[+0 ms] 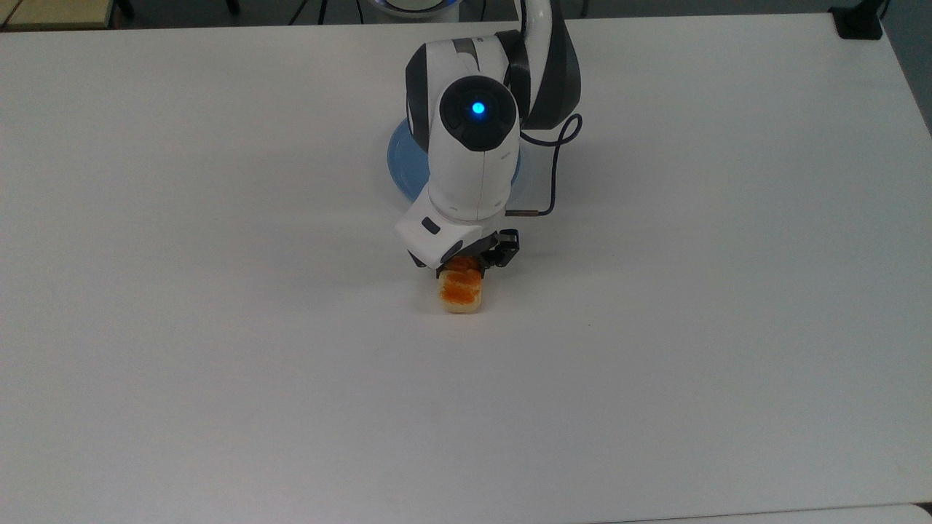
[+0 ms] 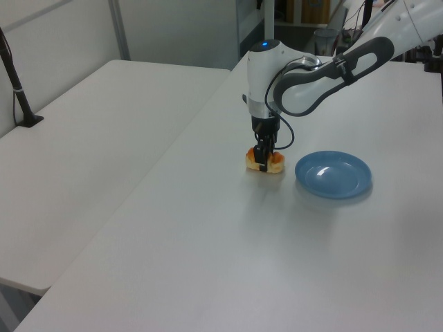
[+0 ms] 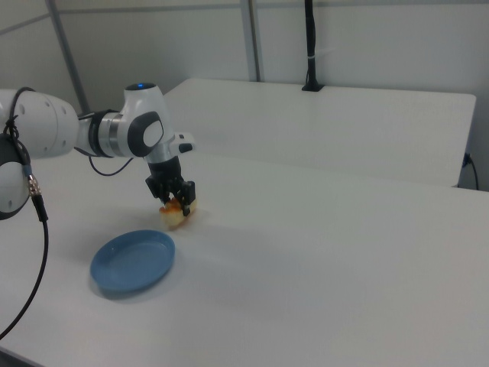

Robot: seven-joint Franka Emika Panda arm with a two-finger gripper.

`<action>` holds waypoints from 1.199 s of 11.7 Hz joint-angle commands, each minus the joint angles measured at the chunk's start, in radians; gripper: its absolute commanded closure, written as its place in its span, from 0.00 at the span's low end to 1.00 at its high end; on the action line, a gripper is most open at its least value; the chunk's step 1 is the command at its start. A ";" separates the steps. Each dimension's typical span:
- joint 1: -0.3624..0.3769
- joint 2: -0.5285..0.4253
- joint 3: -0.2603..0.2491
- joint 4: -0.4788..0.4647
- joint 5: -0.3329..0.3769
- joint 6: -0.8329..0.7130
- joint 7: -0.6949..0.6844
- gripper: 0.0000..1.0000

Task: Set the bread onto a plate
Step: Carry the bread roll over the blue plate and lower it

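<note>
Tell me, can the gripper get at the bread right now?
Probably yes. The gripper is already down over the bread with a finger on each side, and nothing else on the table stands in its way.

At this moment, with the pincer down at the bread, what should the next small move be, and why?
Probably lift straight up. The pincer sits down around the bread, which lies on the table, and the plate is empty beside it. Whether the grip is firm I cannot tell.
</note>
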 commanded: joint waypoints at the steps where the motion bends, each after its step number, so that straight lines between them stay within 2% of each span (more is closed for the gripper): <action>1: 0.004 -0.143 -0.009 -0.100 -0.002 0.001 -0.015 0.43; 6: 0.021 -0.427 -0.007 -0.479 -0.046 0.024 -0.061 0.43; 8: 0.036 -0.555 -0.007 -0.685 -0.051 0.172 -0.061 0.43; 9: 0.040 -0.580 -0.007 -0.746 -0.051 0.226 -0.061 0.43; 13: 0.058 -0.579 -0.007 -0.821 -0.051 0.317 -0.052 0.42; 14: 0.058 -0.572 -0.007 -0.821 -0.051 0.325 -0.052 0.35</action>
